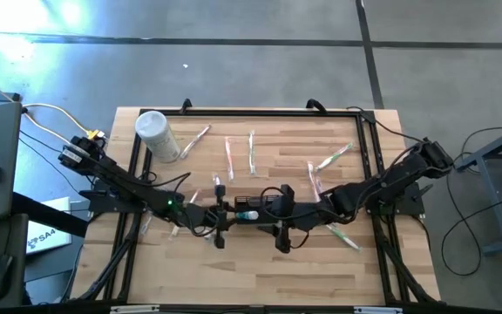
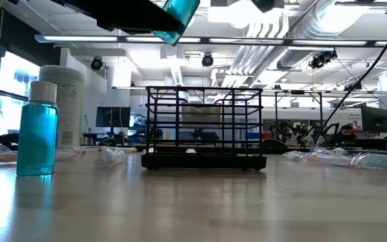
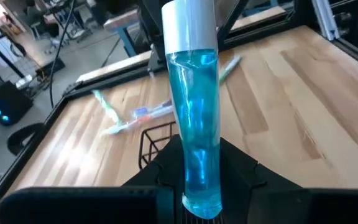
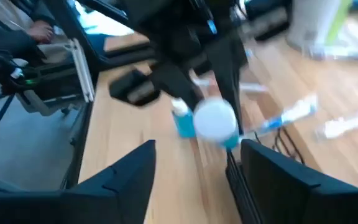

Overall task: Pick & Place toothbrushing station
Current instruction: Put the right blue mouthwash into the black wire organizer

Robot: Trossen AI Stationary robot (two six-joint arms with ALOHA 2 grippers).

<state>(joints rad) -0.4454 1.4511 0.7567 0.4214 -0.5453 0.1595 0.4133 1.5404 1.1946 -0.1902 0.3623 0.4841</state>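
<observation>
The black wire holder (image 2: 203, 128) stands on the table at mid-table; it also shows in the high view (image 1: 267, 202). My left gripper (image 1: 223, 218) is shut on a blue bottle with a white cap (image 3: 191, 106), held in the air over the holder's near side. My right gripper (image 4: 197, 180) is open and empty, facing the bottle's white cap (image 4: 215, 118) from the right. A second blue bottle (image 2: 37, 131) stands upright on the table. Several wrapped toothbrushes (image 1: 329, 159) lie flat on the wood. My left gripper pinches the bottle's base end (image 3: 199, 186) between its two fingers. The fingers come level from the table's left and lie along the bottle. The bottle sticks out past the fingertips, cap end toward my right gripper, lifted clear of the table and slightly tilted (image 2: 177, 17).
A tall white canister (image 1: 157, 135) lies at the table's far left and shows behind the standing bottle in the low view (image 2: 66, 107). A black frame (image 1: 268, 112) runs round the table top. Toothbrushes lie scattered at the far middle and right (image 3: 129, 118).
</observation>
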